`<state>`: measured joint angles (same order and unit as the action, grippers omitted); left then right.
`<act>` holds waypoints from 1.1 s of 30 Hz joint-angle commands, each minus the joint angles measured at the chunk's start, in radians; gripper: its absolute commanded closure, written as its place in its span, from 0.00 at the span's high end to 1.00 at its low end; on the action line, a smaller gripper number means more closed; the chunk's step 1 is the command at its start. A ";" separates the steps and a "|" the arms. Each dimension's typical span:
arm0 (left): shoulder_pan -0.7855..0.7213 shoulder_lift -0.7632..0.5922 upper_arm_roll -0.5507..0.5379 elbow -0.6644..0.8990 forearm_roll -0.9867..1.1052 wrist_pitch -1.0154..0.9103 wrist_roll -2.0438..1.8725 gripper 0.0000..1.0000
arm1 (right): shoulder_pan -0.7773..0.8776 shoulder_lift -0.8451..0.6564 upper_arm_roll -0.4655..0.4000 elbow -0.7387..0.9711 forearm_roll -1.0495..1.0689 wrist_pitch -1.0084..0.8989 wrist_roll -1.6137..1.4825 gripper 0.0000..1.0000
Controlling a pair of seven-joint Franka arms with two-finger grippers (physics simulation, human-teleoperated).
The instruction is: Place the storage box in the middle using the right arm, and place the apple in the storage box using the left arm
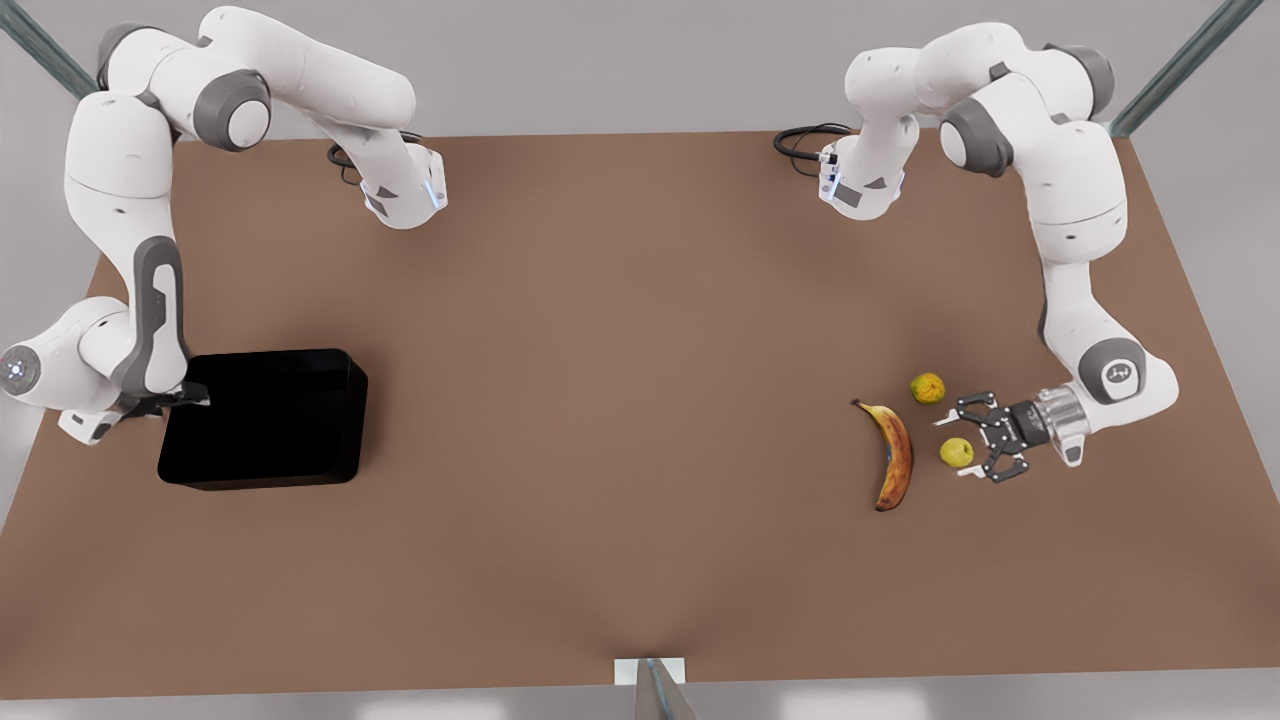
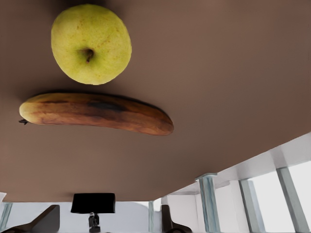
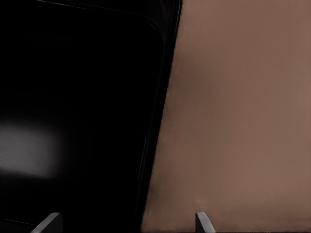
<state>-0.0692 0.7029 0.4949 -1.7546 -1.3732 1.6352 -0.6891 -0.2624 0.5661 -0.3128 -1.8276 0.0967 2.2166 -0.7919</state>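
A: Box [image 1: 265,420] is a glossy black tub with low walls and rounded corners, much bigger than the fruit. It sits well off toward the front view's left, not in the middle yet. It likely handles rigid and fairly light, but the gloss could be slick. Best hold is a pinch on the wall rim.

B: Right gripper [image 1: 180,400] is at the box's edge, fingers spread wide, straddling one wall in the wrist view. Nothing is clamped.

A: The apple [image 1: 957,452] is small, smooth, round and yellow-green, stem dimple facing the left wrist camera. It lies just beside the banana [image 1: 893,455], on the side away from the box. Firm, light, prone to rolling. Take it across the widest part.

B: Left gripper [image 1: 972,440] is right at the apple, fingers wide open above it, not closed. The orange fruit [image 1: 927,388] is near; judged risk is nudging it or the banana.
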 commanded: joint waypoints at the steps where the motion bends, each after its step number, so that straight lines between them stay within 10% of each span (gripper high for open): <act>1: 0.000 0.001 -0.001 0.000 0.010 0.002 -0.001 1.00 | 0.000 -0.002 0.000 0.001 0.000 0.000 0.011 1.00; 9: 0.031 0.081 -0.004 0.003 -0.020 0.089 0.000 1.00 | 0.045 -0.005 -0.040 -0.048 -0.029 0.052 0.017 1.00; 12: 0.051 0.106 -0.012 0.006 -0.061 0.107 0.005 1.00 | 0.043 0.003 -0.040 -0.047 -0.054 0.051 0.010 0.63; 33: 0.121 0.196 -0.091 -0.006 -0.227 0.084 0.088 0.85 | 0.040 0.015 -0.034 -0.068 -0.052 0.003 -0.033 0.25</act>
<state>0.0522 0.8974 0.4034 -1.7602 -1.5931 1.7196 -0.6013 -0.2223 0.5815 -0.3467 -1.8946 0.0444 2.2198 -0.8251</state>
